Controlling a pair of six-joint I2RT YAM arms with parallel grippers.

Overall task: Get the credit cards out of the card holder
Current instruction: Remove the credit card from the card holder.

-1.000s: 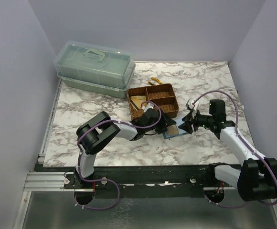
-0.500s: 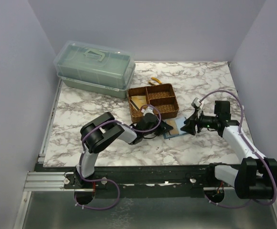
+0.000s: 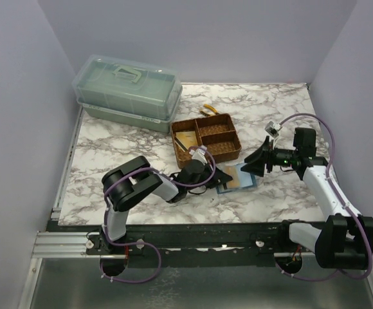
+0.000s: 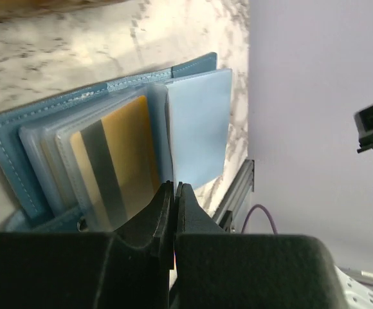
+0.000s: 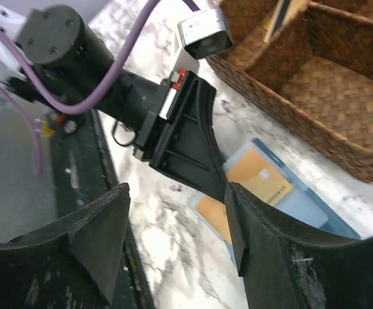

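Marble table (image 3: 109, 151): open card holder (image 3: 243, 181) lies lengthwise left-right; left gripper (image 4: 174, 192) pinches its sleeve, right gripper (image 5: 170, 193) spread.

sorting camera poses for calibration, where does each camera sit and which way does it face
Top external: high behind the bases, looking down at the table; both arms show.
Left wrist: on the left gripper, looking past its shut fingers at the card holder.
Right wrist: on the right gripper, looking between its open fingers at the left gripper and woven tray.
Shared: all three see the card holder.
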